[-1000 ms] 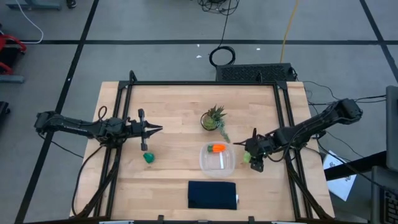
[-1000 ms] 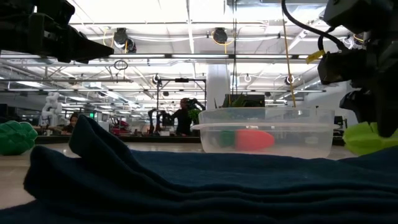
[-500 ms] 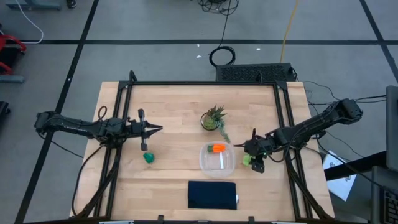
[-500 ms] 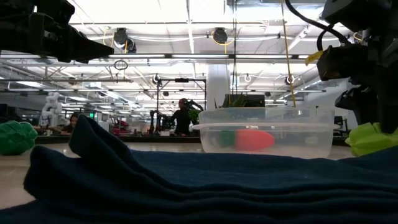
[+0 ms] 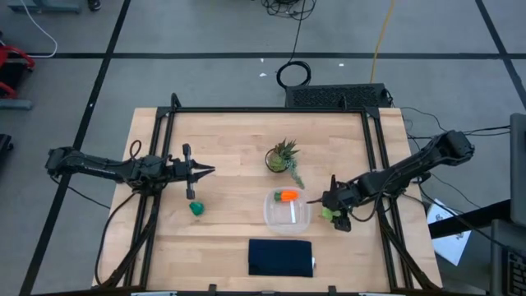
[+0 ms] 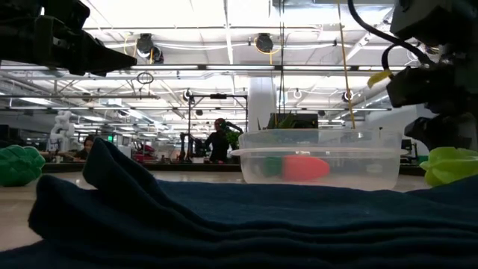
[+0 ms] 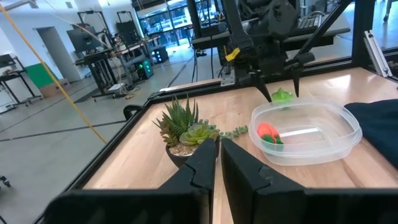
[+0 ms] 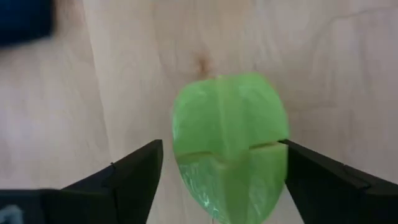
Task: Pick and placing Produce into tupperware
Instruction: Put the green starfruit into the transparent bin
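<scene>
The clear tupperware [image 5: 287, 210] sits a little toward the right arm's side of the tabletop [image 5: 238, 140] middle, and everything here is placed from it. The orange carrot [image 5: 287, 196] lies inside it, against the wall farthest from the front edge. Just outside its wall on the right arm's side, the lime-green piece [image 5: 333, 215] rests on the wood, near but not touching the container. The right tool [image 5: 335, 210] stands directly over that piece, its two fingers [image 8: 134, 177] spread wide on either side with a visible gap to the piece on one flank only; it grips nothing. Beyond the lime-green piece, only a narrow strip of bare wood runs to the black frame rail [image 5: 380, 177] at the tabletop's edge.

Behind the tupperware, close by, stands a spiky potted plant [image 5: 282, 157]. In front of it, just beside its near wall, lies a dark navy folded cloth [image 5: 280, 256], reaching almost to the front edge. On the far side from the right arm, well apart from the container, the dark green piece [image 5: 196, 208] lies on open wood. The left tool [image 5: 205, 171] hovers behind that piece, its fingers pressed nearly together and empty.

The tabletop is pale butcher-block wood within a black frame. The grey floor around it is crossed by dark tape lines, with a coiled cable [image 5: 293, 75] beyond the back edge. In the low view, a workshop with ceiling lights and a person [image 6: 219, 141] lies far behind the container.
</scene>
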{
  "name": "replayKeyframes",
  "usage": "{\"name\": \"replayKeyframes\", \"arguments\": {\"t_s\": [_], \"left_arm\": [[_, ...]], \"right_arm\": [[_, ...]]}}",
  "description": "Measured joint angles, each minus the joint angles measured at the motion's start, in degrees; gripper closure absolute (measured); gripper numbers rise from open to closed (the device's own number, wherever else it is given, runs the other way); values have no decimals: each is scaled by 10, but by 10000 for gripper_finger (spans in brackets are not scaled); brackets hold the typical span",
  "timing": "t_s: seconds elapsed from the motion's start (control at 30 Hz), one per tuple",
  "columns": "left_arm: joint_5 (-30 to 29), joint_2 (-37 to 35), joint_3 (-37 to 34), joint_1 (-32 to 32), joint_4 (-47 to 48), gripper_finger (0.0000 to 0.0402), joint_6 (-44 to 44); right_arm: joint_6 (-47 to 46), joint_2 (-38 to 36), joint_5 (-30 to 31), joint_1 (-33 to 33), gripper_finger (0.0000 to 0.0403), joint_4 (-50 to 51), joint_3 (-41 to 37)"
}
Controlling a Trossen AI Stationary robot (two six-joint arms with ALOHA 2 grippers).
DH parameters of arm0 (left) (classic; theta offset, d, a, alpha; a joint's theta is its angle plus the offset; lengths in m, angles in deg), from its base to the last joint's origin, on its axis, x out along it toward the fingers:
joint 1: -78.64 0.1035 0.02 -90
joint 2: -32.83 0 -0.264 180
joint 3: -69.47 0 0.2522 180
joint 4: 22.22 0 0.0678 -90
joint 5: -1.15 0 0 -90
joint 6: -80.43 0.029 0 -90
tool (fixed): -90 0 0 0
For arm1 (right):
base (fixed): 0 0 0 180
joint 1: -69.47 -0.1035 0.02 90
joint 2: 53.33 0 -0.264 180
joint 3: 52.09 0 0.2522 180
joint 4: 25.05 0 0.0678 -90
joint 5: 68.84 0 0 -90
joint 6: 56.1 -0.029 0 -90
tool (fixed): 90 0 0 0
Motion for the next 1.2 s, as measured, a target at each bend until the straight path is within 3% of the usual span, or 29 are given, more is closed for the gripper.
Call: {"name": "replayKeyframes", "arguments": {"t_s": [0.5,0.87,1.2], "left_arm": [[0,0,0,0,0,371,-3],[0,0,0,0,0,371,-3],[0,0,0,0,0,371,-2]], "right_arm": [[53,58,37,-18,94,16,1],[56,59,48,-17,197,17,0],[52,22,45,-16,179,20,5]]}}
